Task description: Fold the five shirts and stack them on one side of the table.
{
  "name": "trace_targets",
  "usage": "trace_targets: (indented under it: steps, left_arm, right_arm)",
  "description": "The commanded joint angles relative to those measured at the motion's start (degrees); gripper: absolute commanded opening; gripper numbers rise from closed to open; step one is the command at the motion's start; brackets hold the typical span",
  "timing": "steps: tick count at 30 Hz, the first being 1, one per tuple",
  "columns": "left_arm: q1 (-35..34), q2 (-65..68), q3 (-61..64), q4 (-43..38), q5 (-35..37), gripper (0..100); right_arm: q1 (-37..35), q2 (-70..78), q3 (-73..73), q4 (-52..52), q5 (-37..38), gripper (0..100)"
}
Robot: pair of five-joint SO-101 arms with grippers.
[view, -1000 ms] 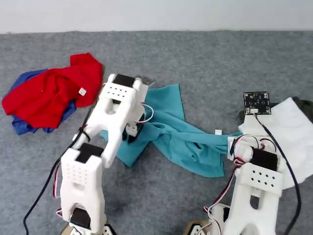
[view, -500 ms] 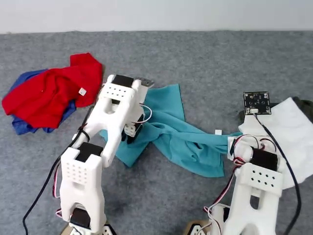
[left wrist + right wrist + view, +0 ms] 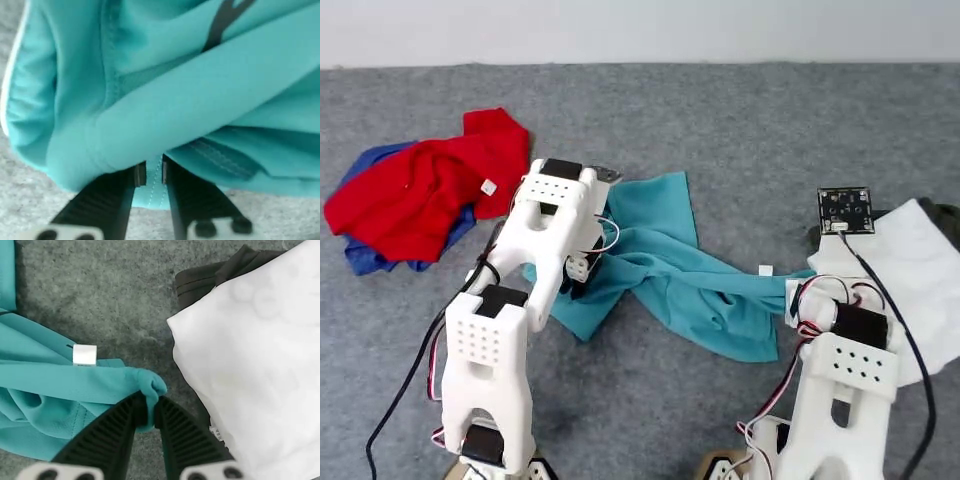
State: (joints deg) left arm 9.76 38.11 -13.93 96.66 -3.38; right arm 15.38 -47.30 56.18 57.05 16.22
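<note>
The left gripper [image 3: 150,175] reached and the right gripper [image 3: 148,411] pinched the teal shirt [image 3: 672,278] at opposite ends.

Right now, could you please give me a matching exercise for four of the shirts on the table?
1 red shirt
2 teal shirt
3 white shirt
4 blue shirt

A pinched by right tool
B bottom of the crumpled pile
C lying over a dark shirt
D top of the crumpled pile

Pairs: 1-D, 2-A, 3-C, 4-B
</note>
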Motion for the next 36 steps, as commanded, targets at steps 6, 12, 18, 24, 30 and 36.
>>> trace_targets:
  steps: [6,12,18,24,30,36]
  left_arm:
    - [0.44,-0.53,-0.84,1.05,-0.53,1]
    - [3.52,-1.49,-0.92,2.9,-0.44,1]
    - [4.04,-13.45,-0.48,3.69,-0.26,1]
    - [3.69,-28.75,5.76,3.43,1.32,1]
    - [1.93,-28.92,17.63,-1.49,1.14,2]
    - [-0.62,-21.36,17.98,-3.69,-3.25,9]
  right_arm:
    - [-0.57,0.31,-0.26,-0.13,0.79,0.9]
    - [-0.57,0.31,-0.26,-0.13,0.7,0.9]
    - [-0.57,0.31,-0.26,-0.13,0.62,0.9]
    - [-0.48,0.31,-0.26,-0.13,0.53,0.9]
    - [-0.48,0.31,-0.26,-0.13,0.53,0.9]
    - [-0.48,0.31,-0.26,-0.04,0.44,0.9]
